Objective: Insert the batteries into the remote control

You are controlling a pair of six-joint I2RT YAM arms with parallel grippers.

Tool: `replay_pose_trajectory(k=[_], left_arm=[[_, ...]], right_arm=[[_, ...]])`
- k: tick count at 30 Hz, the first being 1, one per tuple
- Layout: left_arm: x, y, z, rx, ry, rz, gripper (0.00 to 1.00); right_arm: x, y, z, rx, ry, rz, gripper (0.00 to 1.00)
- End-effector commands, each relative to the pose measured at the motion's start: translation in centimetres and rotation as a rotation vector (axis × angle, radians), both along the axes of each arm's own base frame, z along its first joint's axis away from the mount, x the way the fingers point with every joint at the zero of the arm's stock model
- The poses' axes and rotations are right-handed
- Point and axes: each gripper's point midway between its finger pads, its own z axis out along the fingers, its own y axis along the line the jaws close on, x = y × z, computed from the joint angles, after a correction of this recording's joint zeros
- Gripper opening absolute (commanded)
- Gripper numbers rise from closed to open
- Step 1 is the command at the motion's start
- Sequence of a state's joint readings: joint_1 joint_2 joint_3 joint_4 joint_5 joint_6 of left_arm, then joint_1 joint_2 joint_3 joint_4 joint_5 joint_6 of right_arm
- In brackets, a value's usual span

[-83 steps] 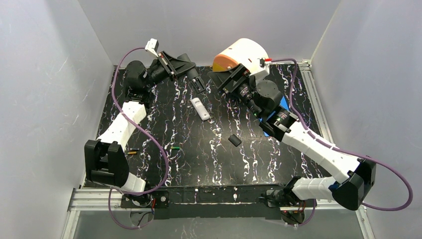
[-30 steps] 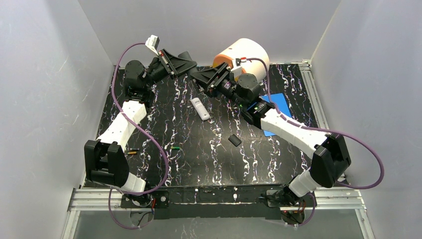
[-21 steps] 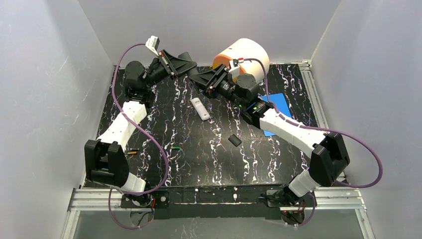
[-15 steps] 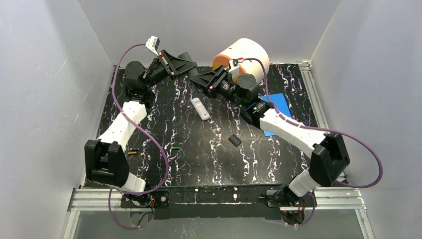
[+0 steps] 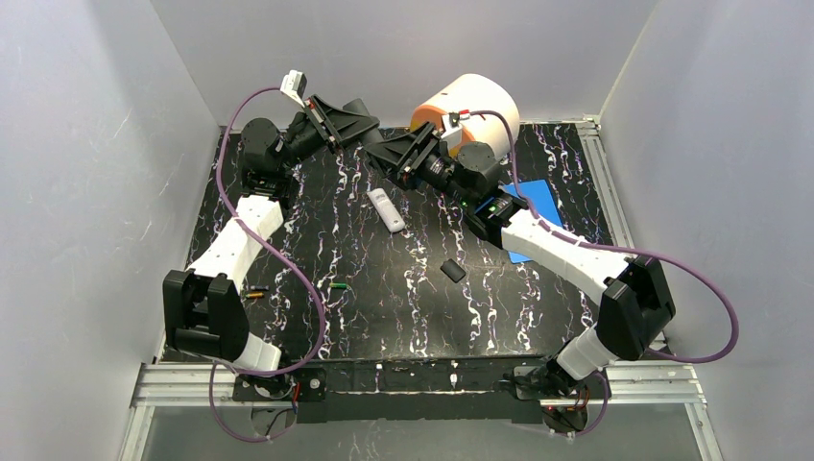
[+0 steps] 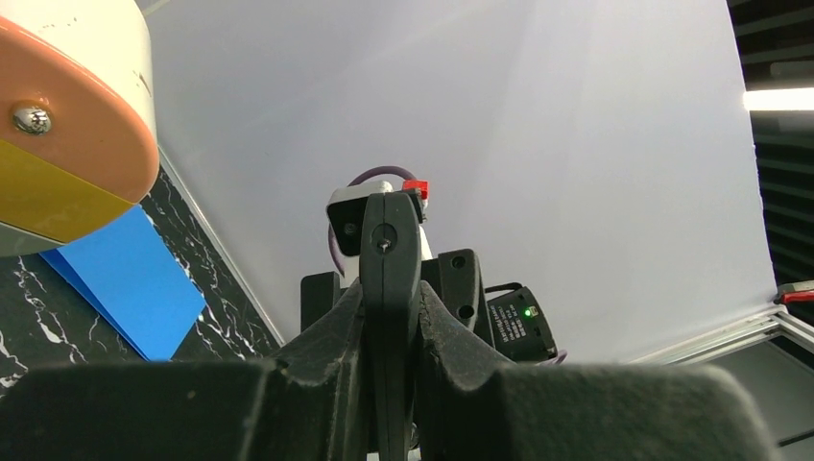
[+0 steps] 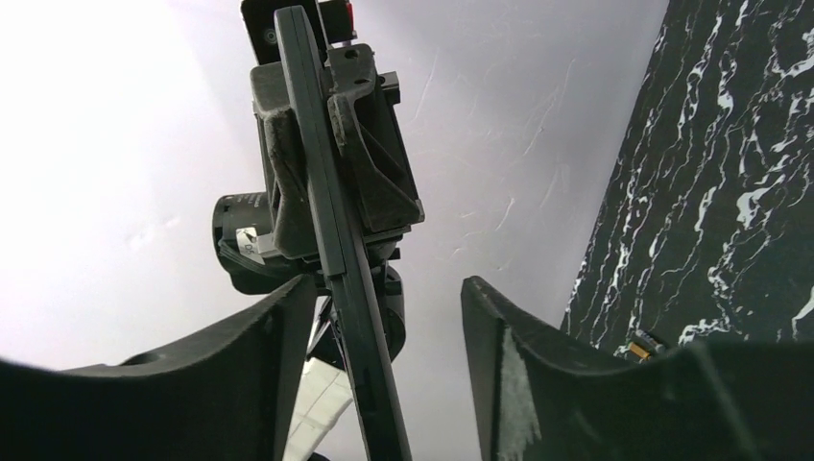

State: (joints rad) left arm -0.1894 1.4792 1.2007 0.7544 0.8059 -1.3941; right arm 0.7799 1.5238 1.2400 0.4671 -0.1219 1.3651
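Note:
My left gripper is raised at the back of the table and shut on a thin black remote control, held edge-on between its fingers. My right gripper meets it from the right and stands open around the remote's free end. The remote lies close to one finger, and a gap shows to the other finger. A green battery lies mid-table. An orange battery lies by the left arm and also shows in the right wrist view.
A white remote lies below the grippers, and a small black cover lies right of centre. A blue sheet sits under the right arm. An orange-and-white drum stands at the back.
Since the earliest frame my right arm swung left and brought its gripper up to the remote in the left gripper. Over the last second both arms have hardly moved.

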Motion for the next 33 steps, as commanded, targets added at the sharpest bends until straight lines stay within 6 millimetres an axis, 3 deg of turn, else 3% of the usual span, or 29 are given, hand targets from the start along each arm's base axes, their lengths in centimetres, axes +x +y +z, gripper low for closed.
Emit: replay_pose_trajectory(k=[1, 6, 11, 18, 24, 33], left_arm=[[-1.8, 0.2, 2.3, -0.008, -0.096, 0.002, 0.0], [-1.9, 0.3, 2.1, -0.003, -0.102, 0.011, 0.0], [-1.6, 0.4, 2.3, -0.006, -0.107, 0.022, 0.0], [-1.3, 0.4, 2.4, -0.015, -0.096, 0.028, 0.0], [-1.2, 0.4, 2.7, -0.019, -0.099, 0.029, 0.0], [-1.1, 0.4, 2.8, -0.021, -0.096, 0.027, 0.0]], right_arm=[[-0.4, -1.2, 3.4, 0.039, -0.083, -0.026, 0.69], [-0.4, -2.1, 3.6, 0.03, -0.106, -0.042, 0.8], [-0.4, -3.8, 3.9, 0.007, -0.15, -0.077, 0.81], [-0.6, -5.9, 3.1, -0.143, -0.257, -0.111, 0.68], [-1.1, -5.5, 1.8, -0.284, -0.356, -0.059, 0.58], [-0.7, -5.2, 1.4, -0.399, -0.436, -0.037, 0.45]])
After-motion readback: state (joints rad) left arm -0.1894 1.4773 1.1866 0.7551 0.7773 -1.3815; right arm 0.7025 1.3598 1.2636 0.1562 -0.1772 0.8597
